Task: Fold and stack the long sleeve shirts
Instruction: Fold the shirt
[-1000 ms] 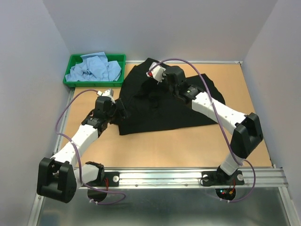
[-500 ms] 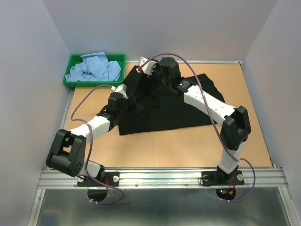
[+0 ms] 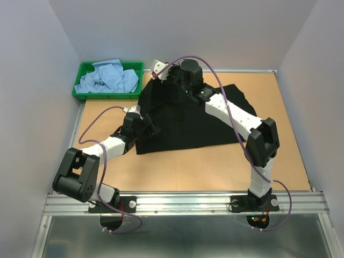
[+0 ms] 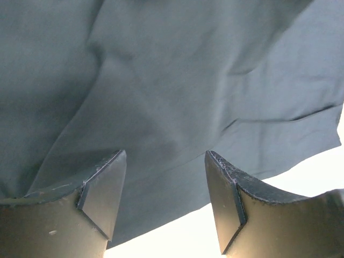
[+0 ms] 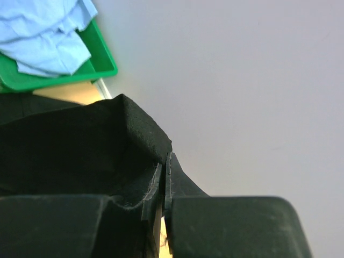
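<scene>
Brown table (image 3: pixel 215 166): black shirt (image 3: pixel 180 129) lies mid-table; green tray (image 3: pixel 102 96) at far-left corner, holding blue shirts (image 3: pixel 107 78).

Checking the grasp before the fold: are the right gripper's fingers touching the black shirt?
Touching. In the right wrist view the right gripper has its fingers shut on a raised fold of the black shirt.

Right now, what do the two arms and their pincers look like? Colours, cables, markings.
Both the left arm and right arm have white links between bulky black joint housings. A purple cable loops along each. The left pincer has dark wedge-shaped fingers with scuffed edges; the right pincer has flat black ones. Small red and green lights glow at the right base.
</scene>
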